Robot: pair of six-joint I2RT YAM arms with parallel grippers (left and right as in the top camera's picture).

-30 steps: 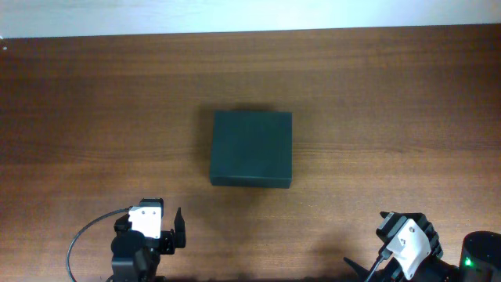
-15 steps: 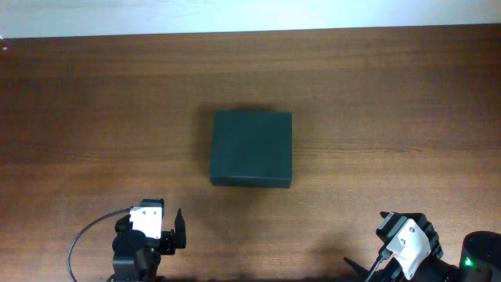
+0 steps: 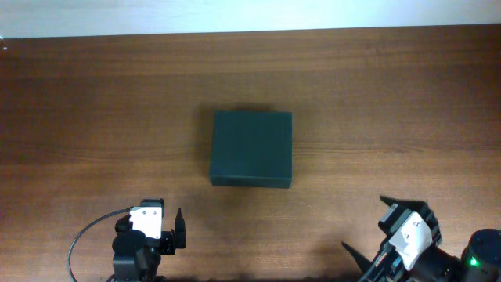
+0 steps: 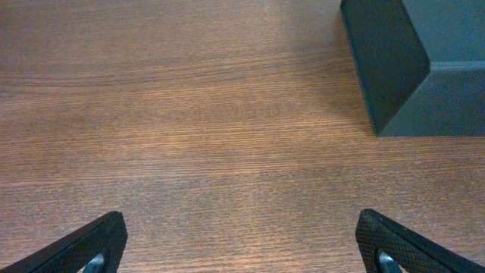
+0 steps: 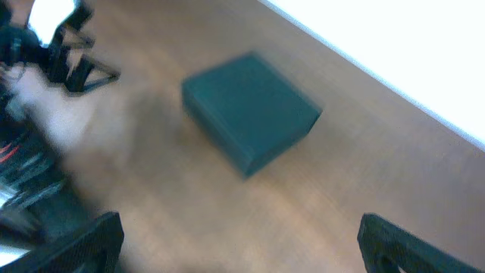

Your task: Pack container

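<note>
Centre of the overhead frame: you see the container (image 3: 251,149), a dark green rectangular box with its top face flat and shut, resting on the brown wood-grain tabletop (image 3: 94,94). Both arms sit along the lower edge of that frame, well apart from the box.

Lower left of the overhead frame: the left gripper (image 4: 242,246), with a thin dark cable (image 3: 84,233) looping off its left side. Its own wrist view shows the jaws spread wide, one dark fingertip in each lower corner, with only bare wood between them. There the container (image 4: 413,64) fills the upper right corner, and you see two side walls and part of the top.

Lower right of the overhead frame: the right gripper (image 5: 242,243). Its wrist view is blurred, yet the jaws plainly stand wide apart and hold nothing. You find the container (image 5: 250,110) just above the centre of that frame, turned corner-on, and the left arm appears as a smeared dark shape in the upper left.
</note>
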